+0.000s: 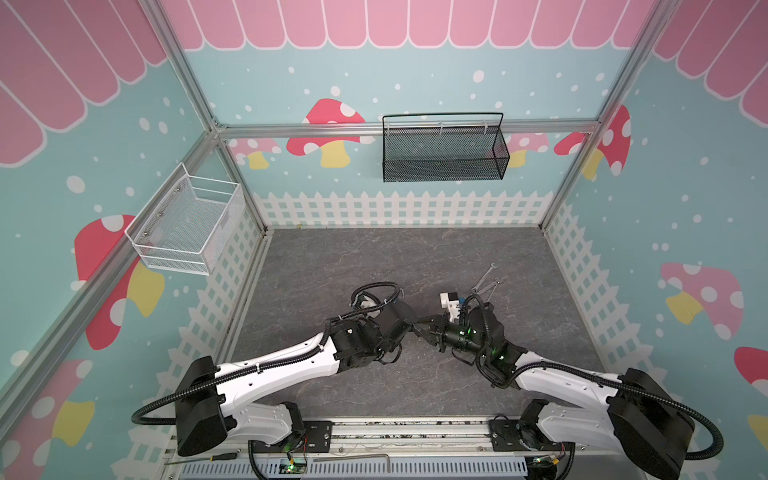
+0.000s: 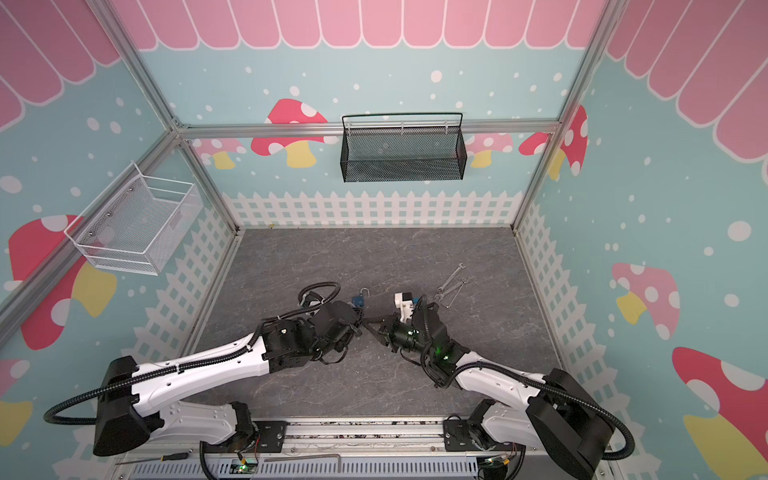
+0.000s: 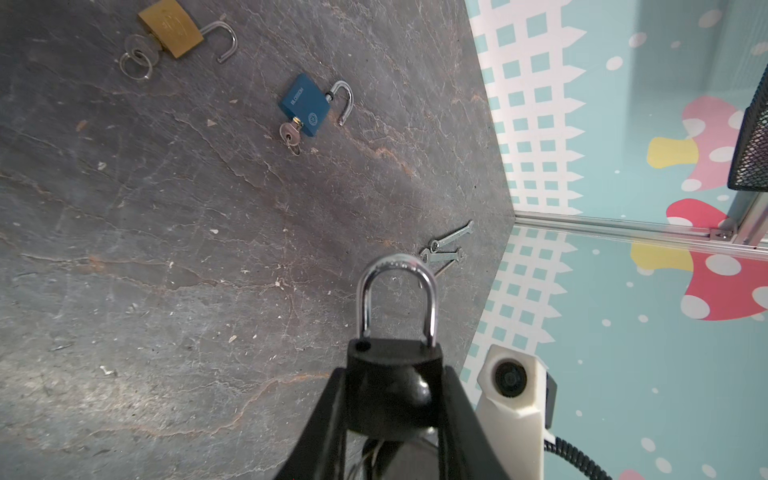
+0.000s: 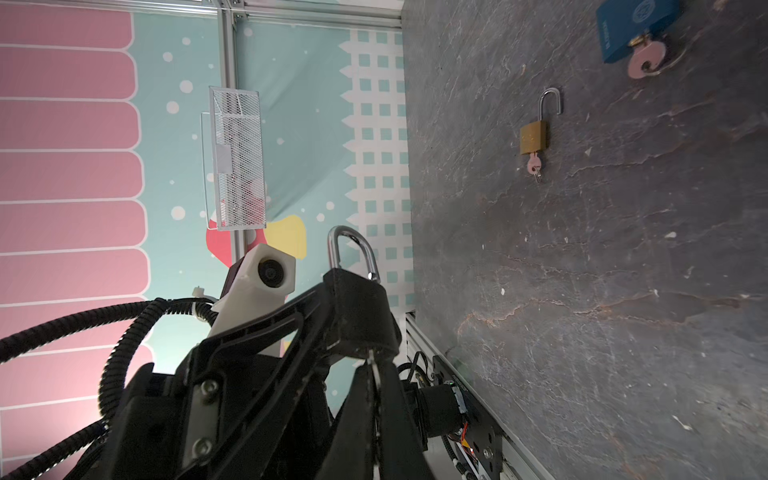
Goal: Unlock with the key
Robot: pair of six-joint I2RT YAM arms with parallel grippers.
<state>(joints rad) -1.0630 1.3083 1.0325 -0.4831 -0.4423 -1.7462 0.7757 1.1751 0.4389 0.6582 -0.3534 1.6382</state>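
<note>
**Key meets lock: the black padlock point(image 3: 392, 361) is held up between the two arms.**
The left gripper point(image 3: 395, 399) pinches the padlock body, with the shackle pointing away. The right gripper point(image 4: 372, 374) has its jaws pressed together on the thin key point(image 4: 371, 358) at the lock's underside. I would twist the key only about its own axis, with no side push. Farther off, the blue padlock point(image 3: 305, 106) and the brass padlock point(image 3: 170, 27) lie open on the table point(image 3: 166, 270).
</note>
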